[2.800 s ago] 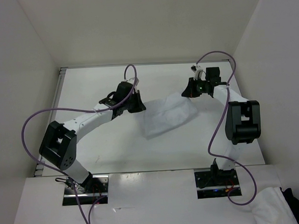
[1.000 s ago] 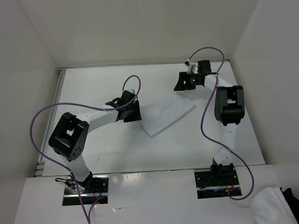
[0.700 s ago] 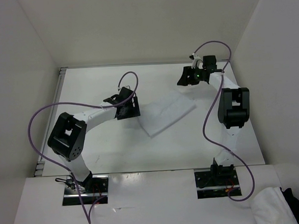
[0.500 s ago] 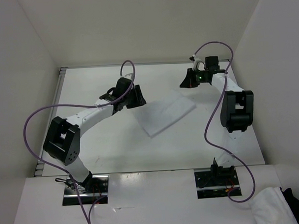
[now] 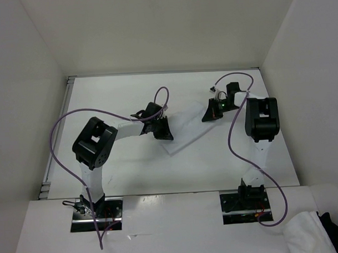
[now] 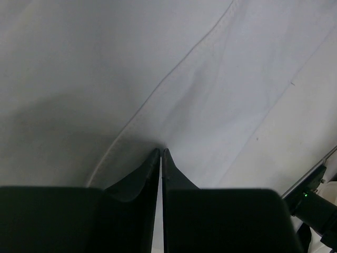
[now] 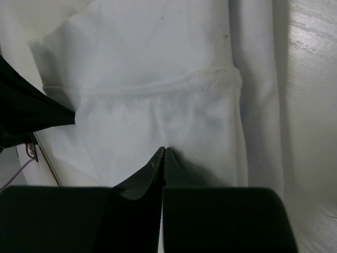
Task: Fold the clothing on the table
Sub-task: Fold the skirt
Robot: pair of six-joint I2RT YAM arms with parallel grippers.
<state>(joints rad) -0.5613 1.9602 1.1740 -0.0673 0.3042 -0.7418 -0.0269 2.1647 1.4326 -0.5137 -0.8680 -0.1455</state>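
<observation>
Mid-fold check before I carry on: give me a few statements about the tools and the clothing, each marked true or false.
1. The left tool stands wide open. False: its fingers are almost together, tips at the clothing.
2. The clothing lies on the table, stretching from one tool to the other. True.
3. The right tool is shut. True.
4. The right tool is over bare table. False: its tips are at the clothing, just below a stitched hem.
5. The bulky fabric mound lies between the arms. False: it sits at the top view's near right corner.
</observation>
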